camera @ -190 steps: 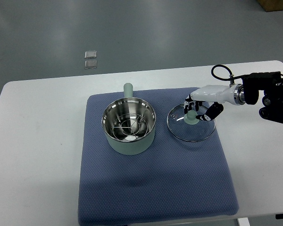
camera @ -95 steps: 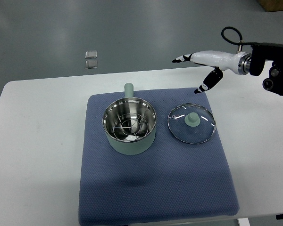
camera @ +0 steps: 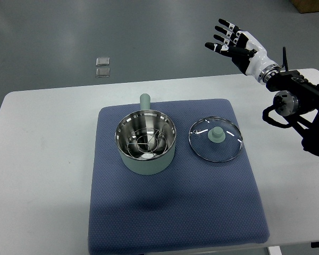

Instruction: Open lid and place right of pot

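A pale green pot with a steel inside and a wire rack stands uncovered on the blue mat, its handle pointing away. The glass lid with a green knob lies flat on the mat just right of the pot. My right hand is raised high above the table's far right corner, fingers spread, holding nothing, well away from the lid. The left arm is out of sight.
The mat lies on a white table. Two small clear squares lie on the grey floor beyond the table's far edge. My right arm's black forearm hangs over the table's right edge.
My right hand let go of the lid's knob, lifted up and back to the right, and spread its fingers. The lid stayed flat on the mat.
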Motion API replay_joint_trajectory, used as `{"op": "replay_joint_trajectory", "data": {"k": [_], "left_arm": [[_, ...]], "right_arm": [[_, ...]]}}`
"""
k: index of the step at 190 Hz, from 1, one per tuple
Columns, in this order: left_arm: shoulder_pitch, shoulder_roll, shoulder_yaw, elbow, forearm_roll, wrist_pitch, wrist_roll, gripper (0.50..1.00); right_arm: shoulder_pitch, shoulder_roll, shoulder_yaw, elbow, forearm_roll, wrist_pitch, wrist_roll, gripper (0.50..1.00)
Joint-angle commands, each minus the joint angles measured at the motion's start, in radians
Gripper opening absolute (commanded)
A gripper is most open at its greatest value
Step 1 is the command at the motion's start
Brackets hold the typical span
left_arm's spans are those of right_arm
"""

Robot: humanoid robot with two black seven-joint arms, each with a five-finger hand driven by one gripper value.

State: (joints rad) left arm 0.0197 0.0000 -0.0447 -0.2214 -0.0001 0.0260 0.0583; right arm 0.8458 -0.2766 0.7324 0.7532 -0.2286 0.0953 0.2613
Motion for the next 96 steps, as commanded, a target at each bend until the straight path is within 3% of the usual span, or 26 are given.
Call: {"op": "replay_joint_trajectory", "data": {"k": [1, 29, 96], "left_arm": [[0.0, 0.0, 0.0, -0.001, 0.0, 0.0, 0.0, 1.0], [0.0, 0.0, 0.002, -0.004, 0.002, -0.001, 0.0, 1.0], [0.0, 0.0, 0.002, -0.004, 0.0, -0.001, 0.0, 1.0]], "right_arm": [[-0.054, 0.059, 0.119, -0.067, 0.103, 0.053, 0.006, 0.932], [-0.111, 0.103, 0.206, -0.078, 0.19, 0.136, 0.007, 0.932], [-0.122, 0.112, 0.213, -0.098, 0.193, 0.132, 0.007, 0.932]]}}
